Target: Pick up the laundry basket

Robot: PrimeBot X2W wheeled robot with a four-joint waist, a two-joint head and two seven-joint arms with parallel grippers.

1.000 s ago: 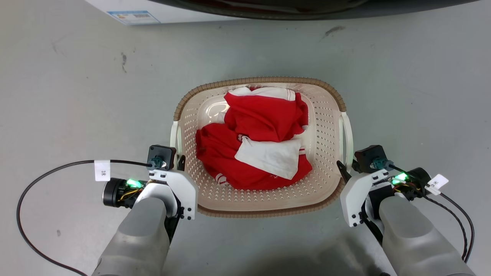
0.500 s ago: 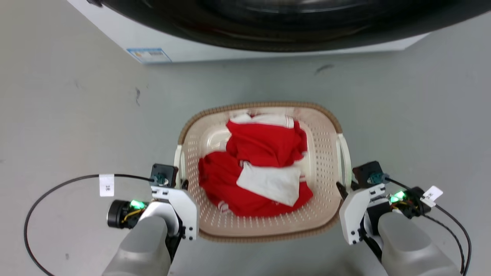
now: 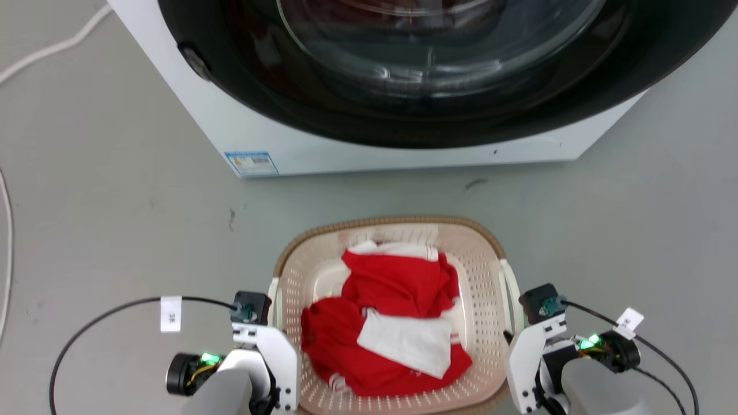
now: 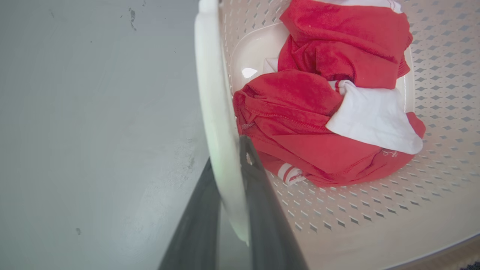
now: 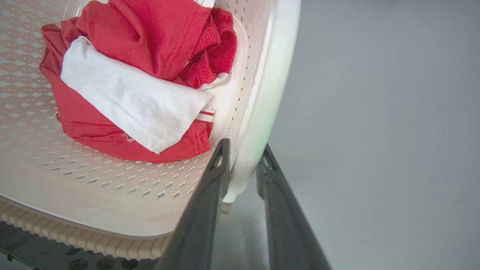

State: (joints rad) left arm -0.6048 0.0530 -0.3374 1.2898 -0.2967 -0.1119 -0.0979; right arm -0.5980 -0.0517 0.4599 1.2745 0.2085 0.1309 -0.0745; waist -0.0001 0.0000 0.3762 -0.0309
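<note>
2 claws grip the laundry basket (image 3: 392,221): left claw (image 4: 227,157) shut on its left handle (image 4: 210,75), right claw (image 5: 244,150) on its right handle (image 5: 270,93). It lies squarely between them, long axis running across the washing machine's front; both arms should rise level.

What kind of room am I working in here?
Likely a laundry area: a front-loading washing machine on a grey floor, and the laundry basket before it holds red and white clothes.

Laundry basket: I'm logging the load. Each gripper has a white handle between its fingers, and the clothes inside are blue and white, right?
Wrong colour: the clothes in the laundry basket are red and white, as the head view shows. The rest holds.
</note>
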